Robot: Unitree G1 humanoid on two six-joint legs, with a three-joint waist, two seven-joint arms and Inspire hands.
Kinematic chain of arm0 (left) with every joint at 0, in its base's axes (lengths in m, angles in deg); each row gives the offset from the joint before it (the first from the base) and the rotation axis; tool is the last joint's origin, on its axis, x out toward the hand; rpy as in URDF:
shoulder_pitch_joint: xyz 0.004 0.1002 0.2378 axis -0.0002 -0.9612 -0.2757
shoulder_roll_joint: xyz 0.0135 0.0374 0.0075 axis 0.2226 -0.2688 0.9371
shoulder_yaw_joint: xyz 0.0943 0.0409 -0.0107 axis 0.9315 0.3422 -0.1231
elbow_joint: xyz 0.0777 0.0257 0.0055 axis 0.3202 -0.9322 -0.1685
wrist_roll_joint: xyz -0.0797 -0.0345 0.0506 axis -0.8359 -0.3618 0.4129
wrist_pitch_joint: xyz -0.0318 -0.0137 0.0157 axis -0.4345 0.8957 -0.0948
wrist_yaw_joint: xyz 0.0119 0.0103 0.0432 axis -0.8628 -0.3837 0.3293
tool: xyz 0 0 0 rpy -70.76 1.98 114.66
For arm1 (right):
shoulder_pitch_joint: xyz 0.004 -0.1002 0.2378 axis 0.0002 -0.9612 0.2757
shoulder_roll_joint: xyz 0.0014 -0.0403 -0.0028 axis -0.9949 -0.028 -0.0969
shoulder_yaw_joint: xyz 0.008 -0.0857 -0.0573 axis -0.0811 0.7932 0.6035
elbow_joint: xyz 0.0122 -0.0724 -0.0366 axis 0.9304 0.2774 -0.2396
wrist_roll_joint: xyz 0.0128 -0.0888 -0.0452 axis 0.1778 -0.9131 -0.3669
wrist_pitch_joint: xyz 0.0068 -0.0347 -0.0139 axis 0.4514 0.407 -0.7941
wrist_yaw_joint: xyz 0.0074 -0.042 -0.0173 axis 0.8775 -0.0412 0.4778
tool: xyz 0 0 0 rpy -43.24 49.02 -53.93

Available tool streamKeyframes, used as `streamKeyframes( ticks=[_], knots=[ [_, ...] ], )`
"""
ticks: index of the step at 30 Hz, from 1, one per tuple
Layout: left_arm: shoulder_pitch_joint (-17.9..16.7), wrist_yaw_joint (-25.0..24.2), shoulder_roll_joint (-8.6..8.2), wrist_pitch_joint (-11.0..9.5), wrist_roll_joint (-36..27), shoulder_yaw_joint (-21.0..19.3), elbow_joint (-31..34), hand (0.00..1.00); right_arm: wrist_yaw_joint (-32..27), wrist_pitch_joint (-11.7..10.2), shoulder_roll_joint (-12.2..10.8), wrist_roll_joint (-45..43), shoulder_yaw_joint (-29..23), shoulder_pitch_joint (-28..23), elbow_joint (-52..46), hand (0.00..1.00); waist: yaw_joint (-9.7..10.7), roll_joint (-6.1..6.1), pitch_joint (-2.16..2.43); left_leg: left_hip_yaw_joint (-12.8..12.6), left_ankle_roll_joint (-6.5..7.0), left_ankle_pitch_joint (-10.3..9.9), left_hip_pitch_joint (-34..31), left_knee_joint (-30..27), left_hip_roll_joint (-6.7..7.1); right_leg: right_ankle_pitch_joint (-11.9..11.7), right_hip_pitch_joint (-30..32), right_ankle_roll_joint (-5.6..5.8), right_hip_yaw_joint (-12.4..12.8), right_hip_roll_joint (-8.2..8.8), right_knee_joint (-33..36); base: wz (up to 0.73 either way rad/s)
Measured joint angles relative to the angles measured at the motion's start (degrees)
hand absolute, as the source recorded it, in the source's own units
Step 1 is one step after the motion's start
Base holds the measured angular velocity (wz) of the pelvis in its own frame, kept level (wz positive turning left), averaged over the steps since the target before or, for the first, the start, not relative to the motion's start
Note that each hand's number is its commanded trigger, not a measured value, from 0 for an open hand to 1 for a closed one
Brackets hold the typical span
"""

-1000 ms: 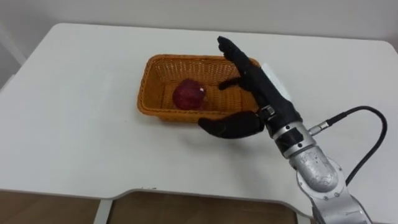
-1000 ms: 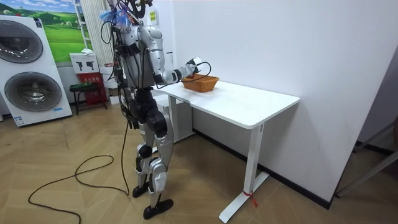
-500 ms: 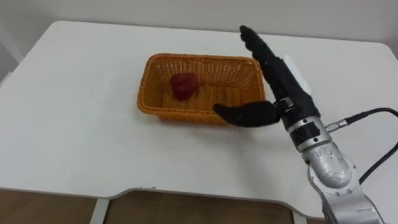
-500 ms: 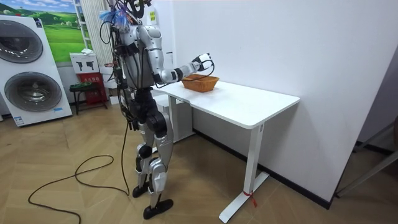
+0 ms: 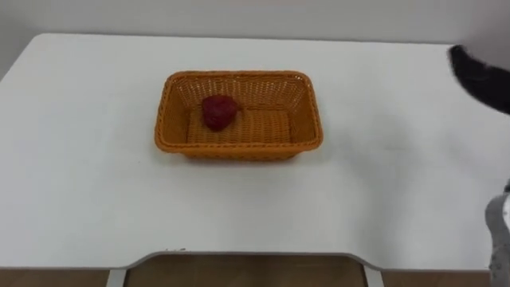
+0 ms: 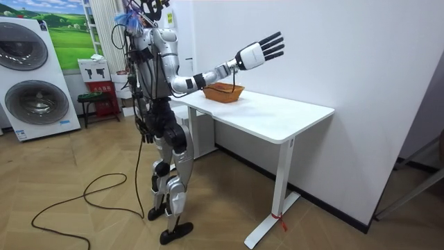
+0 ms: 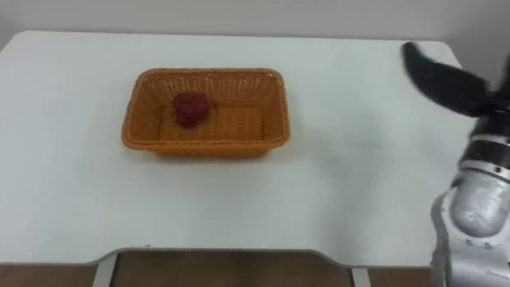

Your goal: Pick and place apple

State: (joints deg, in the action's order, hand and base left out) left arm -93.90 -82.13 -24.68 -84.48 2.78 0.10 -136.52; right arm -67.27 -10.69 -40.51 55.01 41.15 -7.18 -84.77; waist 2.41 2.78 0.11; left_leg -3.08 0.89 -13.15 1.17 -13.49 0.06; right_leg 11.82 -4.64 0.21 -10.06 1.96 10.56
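The red apple (image 5: 218,112) lies inside the orange wicker basket (image 5: 239,149), toward its left end and close to the far wall. The basket sits on the white table (image 5: 88,199), nearer the far edge than the near one. The right hand (image 6: 259,51) hangs in the air above the table, well apart from the basket, its fingers straight and spread wide, holding nothing. The robot stands upright at the table's end on the room view's left.

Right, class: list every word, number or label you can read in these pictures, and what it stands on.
No text: orange wicker basket, dark red apple, white table.
Too small to read: print on the white sign beside the white washing machine.
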Motion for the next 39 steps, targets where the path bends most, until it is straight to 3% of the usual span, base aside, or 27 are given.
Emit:
streamKeyframes(
  ticks=[4,7,10,12,14,17,19,23,27,31,35,39],
  knots=[
    [-1.0,1.9,0.01,0.1,-0.1,-1.1,1.4,0.00,-7.6,-1.3,1.3,11.8,-5.6,-0.5,7.8,0.00,1.6,-0.14,0.05,0.1,0.00,0.0,0.0,0.0,0.01,0.0,-0.3,0.00,-0.1,0.00,0.0,0.00],
    [-0.9,1.9,-0.13,1.1,-0.1,-1.9,3.1,0.00,-11.7,-0.8,1.3,20.5,-9.1,-1.2,19.5,0.00,3.3,-1.12,0.58,0.3,0.00,0.0,-0.4,-0.1,0.04,0.0,-0.3,0.00,-0.1,0.05,0.1,0.03],
    [-0.8,1.9,-0.45,2.4,0.0,-1.9,4.7,0.00,-13.2,1.0,1.2,26.8,-10.9,-3.0,28.8,0.00,3.6,-2.12,0.68,0.2,0.01,0.0,-0.6,-0.2,0.07,0.0,0.0,0.00,0.4,0.04,0.3,-0.04],
    [-0.7,1.9,-0.48,3.4,0.0,-1.9,5.9,0.00,-13.2,1.0,1.2,31.8,-10.7,-3.7,36.7,0.00,3.8,-2.53,0.66,0.2,-0.02,0.0,-0.5,-0.1,0.01,0.0,-0.1,-0.02,0.6,-0.03,0.2,0.00],
    [-0.4,1.9,-0.61,3.6,0.2,-1.9,6.5,0.00,-12.1,2.2,1.0,37.0,-10.6,-4.1,46.0,0.00,3.9,-2.42,0.65,0.6,-0.03,0.2,-0.5,-0.1,0.11,0.1,-0.3,-0.06,0.5,-0.03,0.1,0.08],
    [-0.2,1.6,-1.25,4.4,0.3,-1.9,6.7,0.00,-10.0,4.2,-1.9,38.2,-10.5,-5.0,56.8,0.00,3.6,-2.30,0.59,0.6,-0.01,0.2,-0.5,-0.3,0.21,0.2,-0.2,-0.07,0.9,-0.02,0.0,0.00],
    [0.1,1.3,-1.29,4.5,0.3,-1.9,6.7,0.00,-7.0,5.3,-3.2,37.6,-8.1,-5.4,65.3,0.00,3.3,-1.84,0.44,0.2,0.04,0.3,-0.3,-0.2,0.23,0.2,-0.1,-0.04,1.2,0.04,0.0,-0.05],
    [-0.1,1.3,-1.29,4.5,0.3,-2.0,6.7,0.00,-1.7,7.7,-3.8,32.6,-4.0,-6.0,74.3,0.00,2.9,-1.53,0.22,0.1,0.11,0.3,-0.1,-0.2,0.46,0.3,-0.2,0.15,1.5,0.22,0.0,-0.04],
    [0.1,0.9,-1.27,4.8,0.3,-1.9,6.3,0.00,5.3,9.7,-3.4,21.0,3.6,-7.6,80.8,0.00,1.8,-1.66,-0.12,0.0,0.13,0.3,0.7,0.3,0.52,0.3,-0.3,0.22,1.9,0.19,-0.3,-0.03],
    [0.2,-0.7,-1.26,6.6,0.3,-1.5,5.8,0.00,13.2,13.0,-3.5,7.4,9.8,-7.4,82.8,0.00,0.7,-1.79,-0.16,0.0,0.13,0.3,1.1,0.5,0.48,0.3,-0.7,0.18,2.0,0.08,-0.7,0.00],
    [1.2,-0.7,-1.18,6.8,0.3,-0.1,4.2,0.00,16.9,13.3,-3.5,-0.2,17.0,-7.3,82.8,0.00,-1.4,-1.88,-0.24,0.0,0.12,0.3,1.3,0.7,0.41,0.3,-0.7,0.15,2.1,0.02,-0.7,0.00],
    [1.3,-0.7,-1.21,6.8,0.3,0.7,3.9,0.00,18.7,13.3,-3.6,-5.8,19.7,-6.4,82.5,0.00,-3.0,-1.90,-0.30,0.0,0.12,0.3,1.3,0.8,0.42,0.3,-0.8,0.15,2.0,0.02,-0.8,0.00]
  ],
)
